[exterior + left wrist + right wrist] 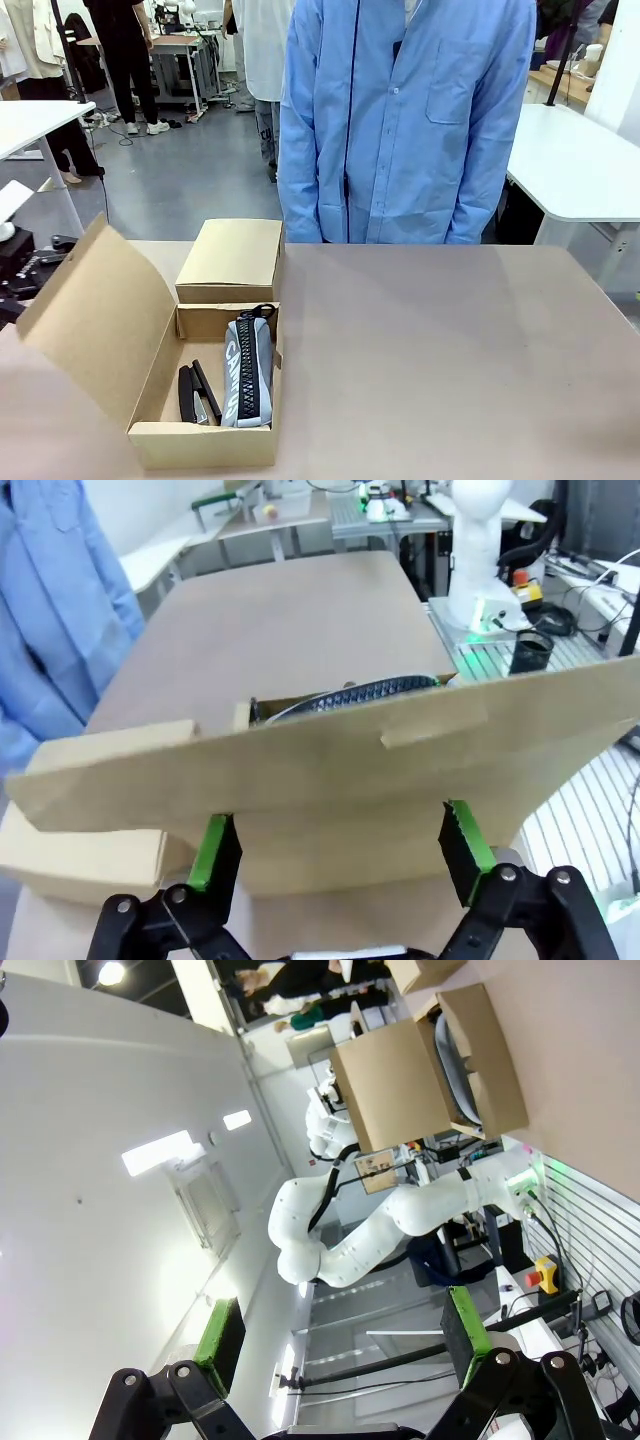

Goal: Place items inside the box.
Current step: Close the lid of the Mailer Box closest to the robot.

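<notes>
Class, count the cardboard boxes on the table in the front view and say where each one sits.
2. An open box sits near the table's left front, holding a grey pencil case and a black stapler. A closed box sits just behind it, toward the person.

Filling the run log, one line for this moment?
box: open, lid up | inside: pencil case, stapler | left hand: open, facing lid's outer side | right hand: open, empty

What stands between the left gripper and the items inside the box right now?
The open lid of the box does. The left gripper is open and faces the flap's outer side, with the pencil case and stapler behind it.
</notes>
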